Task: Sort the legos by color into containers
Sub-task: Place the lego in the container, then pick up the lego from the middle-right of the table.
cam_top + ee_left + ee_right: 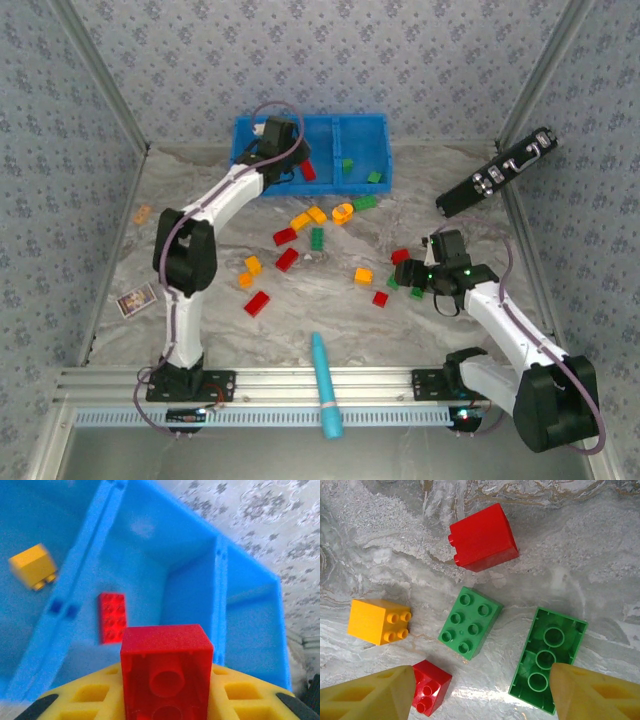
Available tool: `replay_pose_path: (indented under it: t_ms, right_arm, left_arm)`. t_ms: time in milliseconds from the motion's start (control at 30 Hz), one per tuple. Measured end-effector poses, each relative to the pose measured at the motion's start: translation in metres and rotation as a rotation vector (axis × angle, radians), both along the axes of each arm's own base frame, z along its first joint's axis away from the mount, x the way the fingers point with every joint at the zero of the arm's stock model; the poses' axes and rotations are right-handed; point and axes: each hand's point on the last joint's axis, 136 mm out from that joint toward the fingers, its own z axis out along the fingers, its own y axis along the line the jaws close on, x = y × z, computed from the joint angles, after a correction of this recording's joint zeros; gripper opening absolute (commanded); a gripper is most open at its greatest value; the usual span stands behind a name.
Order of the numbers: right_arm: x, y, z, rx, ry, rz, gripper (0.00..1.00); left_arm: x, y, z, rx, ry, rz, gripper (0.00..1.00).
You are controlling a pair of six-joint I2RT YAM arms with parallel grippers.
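1. The walls (330, 60) all around have blue-grey flowery paper.
2. The table (330, 325) is grey and white like marble. A metal rail (270, 380) runs along its near edge.
3. The left arm (215, 205) reaches far over to the blue bin (360, 125) and hides part of the bin's left side. The right arm (510, 330) bends low over the table.
4. The blue bin sits at the far side by the wall and has three rooms. A yellow brick (32, 566) is in the left room and a flat red brick (111, 617) is in the middle one. Two green bricks (374, 177) are in the right one.
5. The long black thing (497, 172) is at the far right, up by the wall.
6. The teal pen (325, 385) lies across the rail, between the two arm bases.
7. The left gripper (166, 700) hangs over the middle room, pinching a held red brick (166, 665) (its hollow bottom faces the camera).
8. The right gripper (480, 695) has its fingers spread wide with nothing between them. Under it lie a studded green brick (470, 622), an upside-down green brick (547, 660) and a small red brick (431, 686).
9. The loose bricks (287, 259) are scattered mid-table, between bin and arms.
10. A small card (135, 298) lies near the left wall.
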Motion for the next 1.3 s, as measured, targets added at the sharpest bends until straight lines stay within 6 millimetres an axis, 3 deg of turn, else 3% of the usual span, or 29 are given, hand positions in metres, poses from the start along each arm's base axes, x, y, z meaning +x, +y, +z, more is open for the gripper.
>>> replay_pose_path:
  t_ms: [167,267,367,533,933,1067,1167,1300]
  right_arm:
    - [0.003,-0.003,0.003,-0.013,-0.012,-0.011,0.74]
    - [0.012,-0.004,0.016,-0.013,-0.044,-0.021,0.74]
    - [0.024,-0.003,0.026,-0.013,-0.074,-0.023,0.75]
    - [0.030,-0.003,0.021,-0.028,-0.064,-0.015,0.77]
    - [0.044,-0.006,0.007,-0.060,-0.039,0.008,0.79]
    - [0.048,-0.004,-0.001,-0.071,-0.021,0.034,0.81]
    - [0.056,-0.002,-0.005,-0.084,-0.013,0.055,0.82]
    - [0.071,0.003,-0.008,-0.099,-0.011,0.084,0.84]
  left_arm:
    - [0.039,-0.024,-0.015,-0.009,-0.015,-0.005,0.40]
    - [0.057,-0.037,-0.026,-0.010,-0.012,-0.012,0.41]
    - [0.070,-0.046,-0.032,-0.014,-0.017,-0.018,0.49]
    - [0.071,-0.047,-0.038,-0.004,0.004,-0.015,0.63]
    - [0.068,-0.046,-0.032,0.024,-0.001,-0.040,0.66]
    - [0.063,-0.043,-0.009,0.060,-0.029,-0.068,0.67]
    - [0.054,-0.038,0.028,0.087,-0.080,-0.094,0.67]
    - [0.034,-0.026,0.096,0.153,-0.189,-0.134,0.67]
